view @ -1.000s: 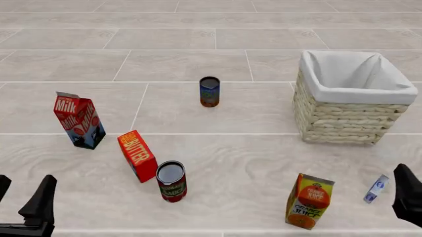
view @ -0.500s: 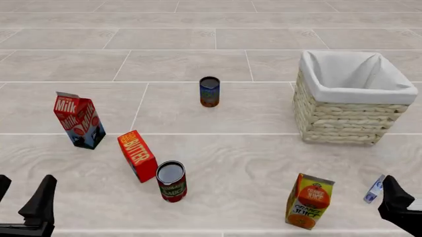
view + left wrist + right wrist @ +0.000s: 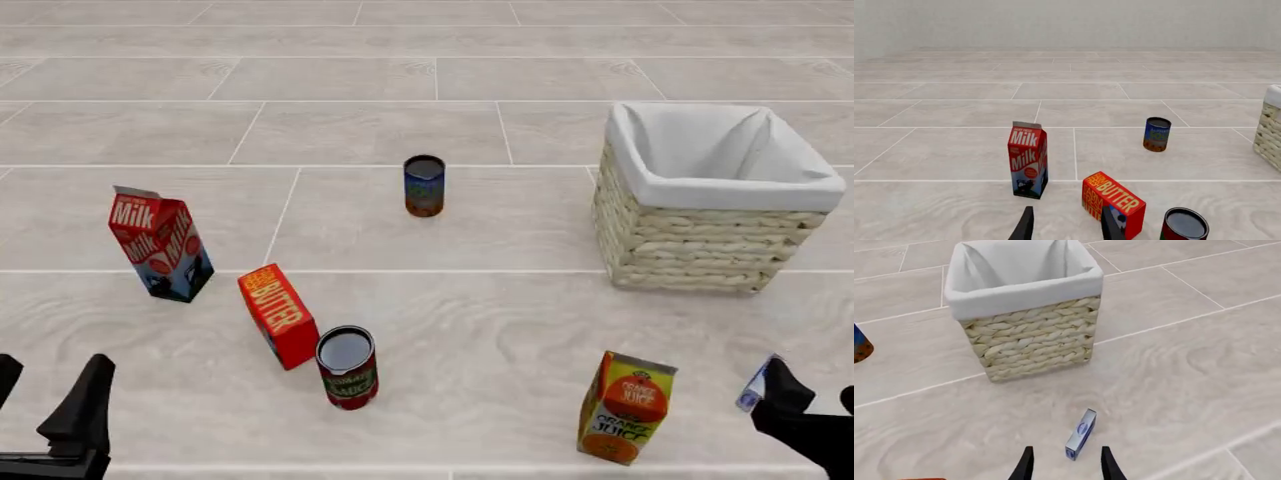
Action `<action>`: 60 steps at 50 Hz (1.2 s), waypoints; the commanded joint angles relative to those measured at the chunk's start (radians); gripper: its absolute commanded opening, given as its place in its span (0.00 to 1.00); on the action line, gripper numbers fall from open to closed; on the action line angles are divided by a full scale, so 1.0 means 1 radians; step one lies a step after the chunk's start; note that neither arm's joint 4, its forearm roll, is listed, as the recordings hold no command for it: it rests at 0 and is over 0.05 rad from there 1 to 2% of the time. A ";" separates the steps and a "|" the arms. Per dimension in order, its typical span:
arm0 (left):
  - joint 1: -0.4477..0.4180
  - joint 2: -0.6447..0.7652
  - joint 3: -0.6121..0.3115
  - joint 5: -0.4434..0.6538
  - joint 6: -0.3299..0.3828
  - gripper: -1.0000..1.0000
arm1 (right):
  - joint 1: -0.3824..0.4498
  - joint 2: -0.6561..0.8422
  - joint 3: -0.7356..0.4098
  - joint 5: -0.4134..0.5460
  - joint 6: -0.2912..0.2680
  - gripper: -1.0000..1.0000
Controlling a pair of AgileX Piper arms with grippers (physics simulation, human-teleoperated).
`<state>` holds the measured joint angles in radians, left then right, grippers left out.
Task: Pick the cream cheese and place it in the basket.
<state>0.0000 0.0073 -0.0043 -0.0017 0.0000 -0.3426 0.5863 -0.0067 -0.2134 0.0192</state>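
The cream cheese (image 3: 750,390) is a small thin white box with blue markings, standing on edge on the floor at the front right, right of the orange juice carton (image 3: 625,407). My right gripper (image 3: 814,398) is open just in front of it, and one finger partly covers the box in the front view. In the right wrist view the cream cheese (image 3: 1081,434) stands just ahead of the open right gripper (image 3: 1066,467), with nothing between the fingers. The wicker basket (image 3: 694,240) with its white lining stands beyond it, also seen from the right wrist as the basket (image 3: 1031,335). My left gripper (image 3: 51,388) is open at the front left.
A milk carton (image 3: 160,245), a red-orange butter box (image 3: 278,314) and a dark red can (image 3: 347,367) stand on the left half. A blue can (image 3: 424,185) is at mid-back. From the left wrist, the butter box (image 3: 1114,202) lies just ahead of the left gripper (image 3: 1066,227).
My right gripper has come in from the right edge and moved left and lower toward the cream cheese, its finger now overlapping the box. The left arm has not moved.
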 commanded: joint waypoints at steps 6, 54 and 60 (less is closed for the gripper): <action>0.000 0.000 0.000 0.000 0.000 1.00 | 0.000 0.250 0.006 -0.231 0.034 1.00; 0.000 0.000 0.000 0.000 0.000 1.00 | -0.019 1.051 0.007 -0.926 0.010 1.00; 0.000 0.000 0.000 0.000 0.000 1.00 | -0.025 1.072 0.007 -0.943 0.001 1.00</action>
<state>0.0000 0.0073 -0.0043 -0.0017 0.0000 -0.3578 1.5702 -0.0004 -1.0787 0.0342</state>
